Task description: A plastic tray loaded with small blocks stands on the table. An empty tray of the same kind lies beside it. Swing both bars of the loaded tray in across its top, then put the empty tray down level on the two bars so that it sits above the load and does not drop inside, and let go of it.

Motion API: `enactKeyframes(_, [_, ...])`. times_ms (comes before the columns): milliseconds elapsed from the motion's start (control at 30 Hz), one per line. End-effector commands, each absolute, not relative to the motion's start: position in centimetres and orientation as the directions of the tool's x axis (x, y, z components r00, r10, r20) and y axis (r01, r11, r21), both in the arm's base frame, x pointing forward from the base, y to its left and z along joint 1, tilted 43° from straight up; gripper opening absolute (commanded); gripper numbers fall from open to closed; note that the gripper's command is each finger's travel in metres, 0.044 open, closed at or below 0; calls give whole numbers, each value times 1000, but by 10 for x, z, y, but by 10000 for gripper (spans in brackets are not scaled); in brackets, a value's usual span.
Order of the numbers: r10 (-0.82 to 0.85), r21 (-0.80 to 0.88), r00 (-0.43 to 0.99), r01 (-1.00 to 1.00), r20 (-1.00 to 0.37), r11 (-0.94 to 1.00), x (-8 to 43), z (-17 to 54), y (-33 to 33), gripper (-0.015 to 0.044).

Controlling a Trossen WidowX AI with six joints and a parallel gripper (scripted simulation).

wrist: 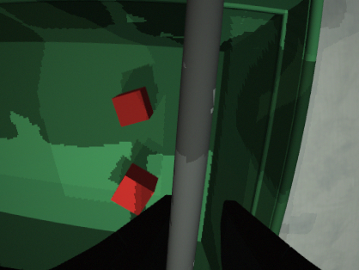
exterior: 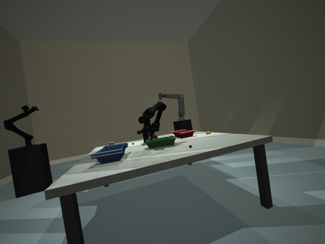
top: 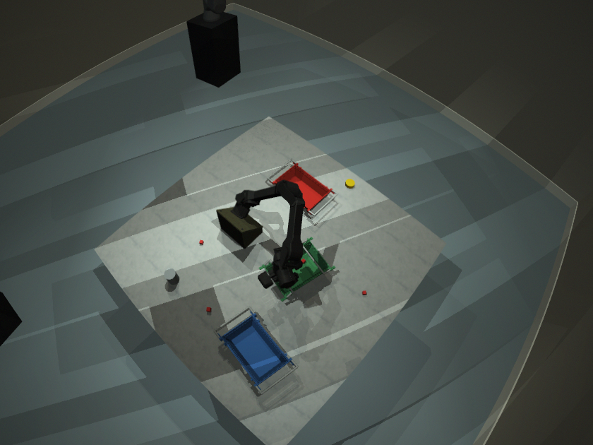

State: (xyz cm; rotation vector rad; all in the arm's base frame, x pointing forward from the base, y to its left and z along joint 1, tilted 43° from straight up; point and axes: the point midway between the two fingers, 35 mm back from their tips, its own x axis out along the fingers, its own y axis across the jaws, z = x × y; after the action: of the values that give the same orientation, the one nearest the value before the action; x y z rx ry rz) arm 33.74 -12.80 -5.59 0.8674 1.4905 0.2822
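Note:
The green tray [top: 321,257] [exterior: 161,142] [wrist: 315,34] stands on the table with small red blocks inside; two blocks [wrist: 131,107] [wrist: 135,189] show in the wrist view. My gripper [exterior: 147,140] [wrist: 199,209] is over the tray's end nearest the blue tray, its fingers slightly apart. A grey wire bar [wrist: 195,107] runs loosely between them, with a gap beside it, and appears above the tray's inside. The other bar [exterior: 171,136] is at the far end, partly hidden. The empty blue tray [top: 256,347] [exterior: 110,156] and empty red tray [top: 306,186] [exterior: 183,133] have bars swung out.
My arm's dark base box [top: 239,229] stands left of the green tray. A grey cylinder [top: 171,276] is at the left. Loose red blocks [top: 200,242] [top: 208,309] [top: 363,292] lie around. A yellow disc [top: 349,183] [exterior: 208,133] lies beyond the red tray.

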Motion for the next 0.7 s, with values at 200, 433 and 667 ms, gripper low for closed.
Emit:
enactKeyframes(200, [656,650,116,345,-745,677,338,-42,-133,81])
enactKeyframes(433, [656,649,115,345,-746,678,334,-26,-151,81])
enactKeyframes(667, [657,651,118,350,-744,674,335,-31,-146,81])
